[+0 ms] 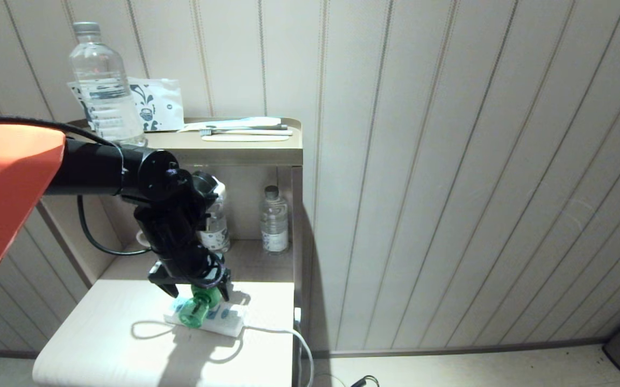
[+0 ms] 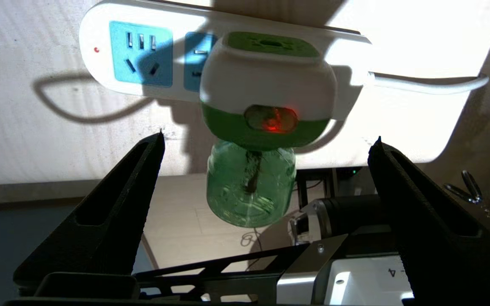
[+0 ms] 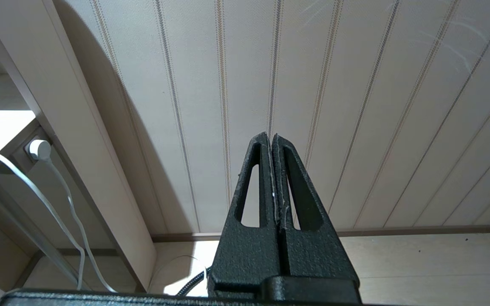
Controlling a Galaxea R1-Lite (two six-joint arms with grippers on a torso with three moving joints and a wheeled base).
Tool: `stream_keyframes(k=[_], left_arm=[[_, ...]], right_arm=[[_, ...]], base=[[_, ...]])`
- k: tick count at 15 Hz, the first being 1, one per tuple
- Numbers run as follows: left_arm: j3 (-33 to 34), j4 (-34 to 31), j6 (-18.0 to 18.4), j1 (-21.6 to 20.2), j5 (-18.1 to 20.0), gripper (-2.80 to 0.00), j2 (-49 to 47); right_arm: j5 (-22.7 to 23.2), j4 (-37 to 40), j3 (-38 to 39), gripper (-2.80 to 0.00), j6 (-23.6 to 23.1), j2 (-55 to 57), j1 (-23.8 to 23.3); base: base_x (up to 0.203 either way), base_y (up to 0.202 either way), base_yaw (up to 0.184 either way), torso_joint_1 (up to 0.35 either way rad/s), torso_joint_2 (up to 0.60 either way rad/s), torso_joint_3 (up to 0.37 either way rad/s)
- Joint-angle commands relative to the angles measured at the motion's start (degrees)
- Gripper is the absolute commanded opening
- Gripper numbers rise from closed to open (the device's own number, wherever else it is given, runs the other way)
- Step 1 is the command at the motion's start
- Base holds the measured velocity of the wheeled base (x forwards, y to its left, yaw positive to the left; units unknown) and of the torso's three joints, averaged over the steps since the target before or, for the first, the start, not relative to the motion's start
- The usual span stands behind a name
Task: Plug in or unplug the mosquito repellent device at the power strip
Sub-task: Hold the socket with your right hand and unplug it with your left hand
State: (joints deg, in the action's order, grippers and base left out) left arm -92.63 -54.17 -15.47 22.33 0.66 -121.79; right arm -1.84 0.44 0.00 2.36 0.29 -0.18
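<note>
Repellent device [image 2: 266, 97] sits plugged into the power strip [image 2: 143, 59], white-and-green head against the strip, green bottle [image 2: 249, 187] sticking out sideways. Red indicator [image 2: 272, 121] on the head is lit. Strip lies flat near the right front edge of the low white table [image 1: 100, 344]; its white cord [image 1: 283, 333] runs off the right edge. One blue outlet [image 2: 140, 53] beside the device is free.

Left gripper [image 1: 194, 287] hangs just above the device, pointing down. Jaws spread wide, one finger on each side of the device, neither touching it; nothing held.

Right gripper [image 3: 273, 140] is off to the side, facing the panelled wall [image 3: 355, 106]; fingers pressed together, nothing between them.

Shelf unit [image 1: 256, 156] behind the table: water bottle [image 1: 102, 80] and toothbrush [image 1: 245, 130] on top, smaller bottle [image 1: 275, 220] on the lower shelf.
</note>
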Motion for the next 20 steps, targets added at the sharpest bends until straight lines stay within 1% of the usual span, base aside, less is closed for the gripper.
stream_keyframes(k=[1, 5, 7, 8, 20], left_arm=[[-0.27, -0.27, -0.02, -0.77, 0.04, 0.0, -1.41], [-0.36, 1.17, -0.09, -1.59, -0.01, 0.0, -2.75], [-0.48, 1.17, -0.49, -1.55, -1.33, 0.0, -3.43], [-0.68, 1.17, -1.27, -1.5, -2.09, 0.0, -3.98], [-0.8, 1.53, -1.5, -0.01, -2.06, 0.0, -5.56]], right_arm=[[0.0, 0.0, 0.0, -2.8, 0.01, -0.03, 0.01], [0.0, 0.0, 0.0, -2.8, 0.01, -0.03, 0.01], [0.0, 0.0, 0.0, -2.8, 0.01, -0.03, 0.01], [0.0, 0.0, 0.0, -2.8, 0.01, -0.03, 0.01], [0.0, 0.0, 0.0, -2.8, 0.01, -0.03, 0.01]], base=[[0.0, 0.0, 0.0, 0.0, 0.0, 0.0], [0.0, 0.0, 0.0, 0.0, 0.0, 0.0], [0.0, 0.0, 0.0, 0.0, 0.0, 0.0], [0.0, 0.0, 0.0, 0.0, 0.0, 0.0], [0.0, 0.0, 0.0, 0.0, 0.0, 0.0]])
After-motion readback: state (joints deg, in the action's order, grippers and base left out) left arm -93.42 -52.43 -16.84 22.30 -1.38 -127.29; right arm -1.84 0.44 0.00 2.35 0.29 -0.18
